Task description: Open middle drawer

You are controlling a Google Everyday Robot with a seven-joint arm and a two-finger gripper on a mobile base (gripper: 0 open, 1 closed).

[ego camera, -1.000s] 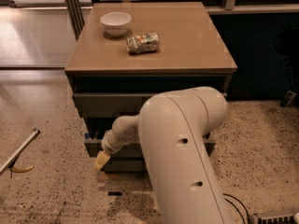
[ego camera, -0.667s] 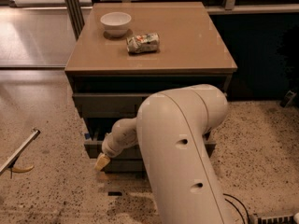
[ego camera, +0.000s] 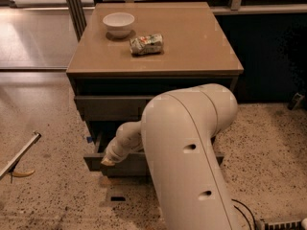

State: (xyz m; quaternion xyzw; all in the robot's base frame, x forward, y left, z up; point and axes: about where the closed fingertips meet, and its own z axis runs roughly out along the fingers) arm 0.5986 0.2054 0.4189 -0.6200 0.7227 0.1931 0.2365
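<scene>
Middle drawer (ego camera: pixel 125 166) juts forward from the cabinet, its flat dark grey-brown front standing proud of the front above it. The claw (ego camera: pixel 108 161) sits at the left end of that front, level with its upper edge and apparently touching it, though the contact itself is hard to make out. Whether the claw is open, closed or holding the edge cannot be told from this view. Just behind and above the claw is the dark opening the drawer leaves in the cabinet. A small blue tag (ego camera: pixel 88 139) shows on the cabinet frame up and to the left of the claw.

The pale wrist runs up and to the right from the claw into the big cream arm (ego camera: pixel 187 152), which fills the foreground and hides most of the drawer's right half. Only a sliver of that front shows past the arm, far to the claw's right.

Directly above the claw is the top drawer front (ego camera: pixel 110 107), flush with the cabinet. Higher up lies the tan countertop (ego camera: pixel 192 47). On it, well above the claw, stand a white bowl (ego camera: pixel 118 23) and, just right of the bowl, a crumpled green-and-white can (ego camera: pixel 146 44) on its side.

Far left of the claw, on the speckled floor (ego camera: pixel 53 195), lies a pale rod (ego camera: pixel 20 153).
</scene>
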